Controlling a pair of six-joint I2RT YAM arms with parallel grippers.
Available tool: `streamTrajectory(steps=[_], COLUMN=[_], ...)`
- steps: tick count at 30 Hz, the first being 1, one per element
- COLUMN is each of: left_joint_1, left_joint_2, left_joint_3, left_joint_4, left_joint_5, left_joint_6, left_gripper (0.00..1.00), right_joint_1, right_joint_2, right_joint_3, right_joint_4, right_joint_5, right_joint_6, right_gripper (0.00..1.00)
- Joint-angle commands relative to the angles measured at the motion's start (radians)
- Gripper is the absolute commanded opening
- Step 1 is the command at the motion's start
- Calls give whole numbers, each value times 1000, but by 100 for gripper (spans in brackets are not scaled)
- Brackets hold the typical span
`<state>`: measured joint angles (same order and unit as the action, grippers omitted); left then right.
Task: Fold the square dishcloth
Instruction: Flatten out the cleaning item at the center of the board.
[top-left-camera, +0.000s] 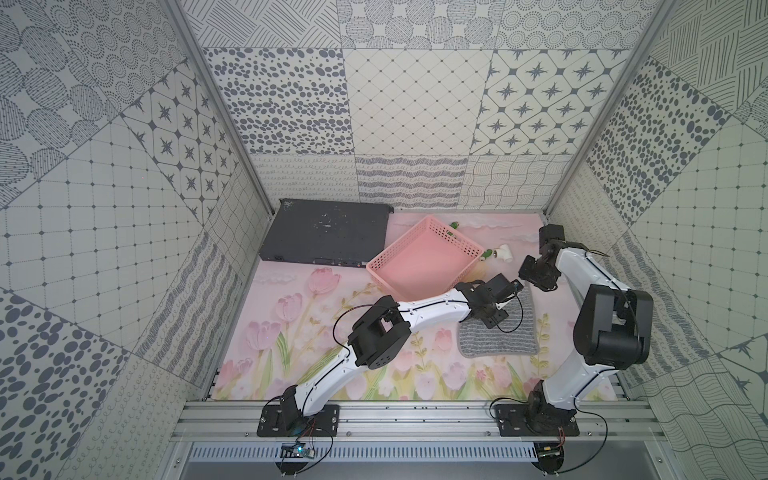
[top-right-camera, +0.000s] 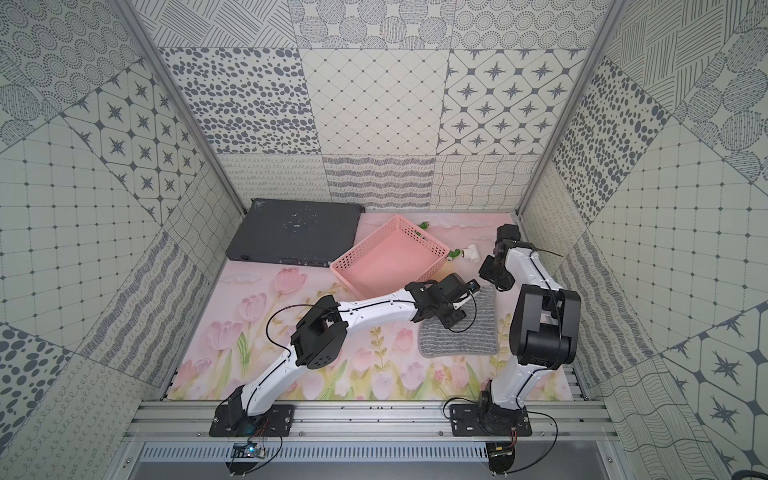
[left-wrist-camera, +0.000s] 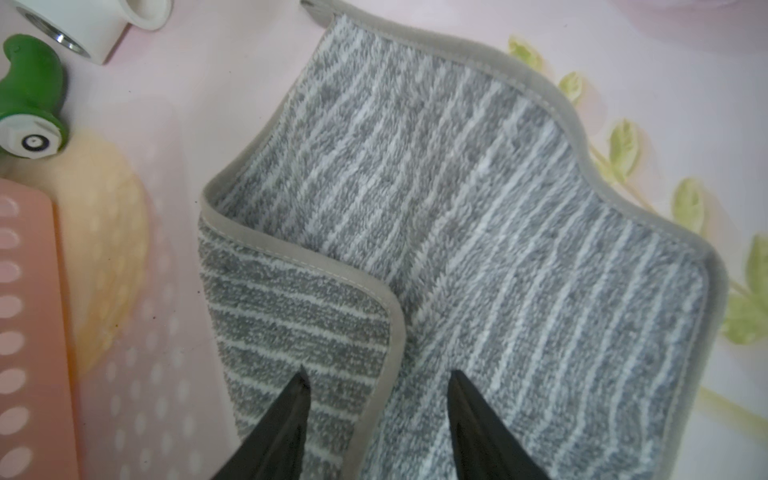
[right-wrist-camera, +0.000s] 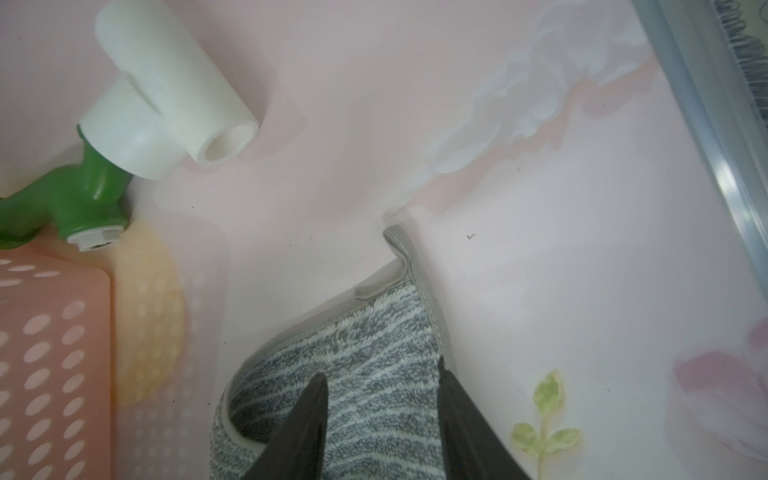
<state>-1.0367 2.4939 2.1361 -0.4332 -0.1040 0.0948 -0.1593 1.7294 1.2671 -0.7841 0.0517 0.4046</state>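
The square dishcloth (top-left-camera: 498, 338) (top-right-camera: 461, 336), grey with thin pale stripes and a plain grey hem, lies on the pink tulip mat at the right of the middle. My left gripper (top-left-camera: 496, 321) is low over its far left corner. In the left wrist view that corner is turned over, its hemmed flap (left-wrist-camera: 316, 316) rising between the fingers of the gripper (left-wrist-camera: 380, 378), which is still closing. My right gripper (top-left-camera: 527, 286) sits at the far right corner. In the right wrist view it (right-wrist-camera: 380, 370) straddles a raised bulge of cloth (right-wrist-camera: 374, 332).
A pink perforated basket (top-left-camera: 376, 266) stands just behind the left gripper, close to the cloth. A white pipe fitting (top-left-camera: 505, 252) with a green tap (right-wrist-camera: 83, 195) lies beside it. A flat black box (top-left-camera: 324, 232) fills the back left. The cell's metal frame (right-wrist-camera: 706, 124) runs near the right arm.
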Motion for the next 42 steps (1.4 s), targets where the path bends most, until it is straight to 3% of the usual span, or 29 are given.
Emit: streamTrajectory(steps=[1,7,11,17,22,27,36,42], left_joint_1=[-11,-12,-12,-12,-7,2,61,87], left_joint_2=[40,77,94,101,100,54,-132,-144], left_joint_3=[62,113,134,141,145,111,-156,-195], left_joint_4=[-97,-120,-127,-107,-93,-55,157,179], left_joint_5=[-57,-44,-44,-52,-68,-90,-70,-43], left_joint_6=[115,121,121,113,97,46,-128,-195], left_gripper=[54,54,48,26,0,0,0,0], right_joint_1=[-5,-5,-4,-5,-5,-5,-3,-2], right_joint_2=[17,19,23,40,53,65,91,136], right_joint_3=[7,15,18,21,20,20,34,69], right_joint_4=[8,7,8,8,9,12,14,37], right_joint_5=[-8,-10,-16,-13,-9,6,4,-39], right_joint_6=[10,8,8,6,4,1,-12,-15], right_gripper=[45,45,45,45,45,45,45,45])
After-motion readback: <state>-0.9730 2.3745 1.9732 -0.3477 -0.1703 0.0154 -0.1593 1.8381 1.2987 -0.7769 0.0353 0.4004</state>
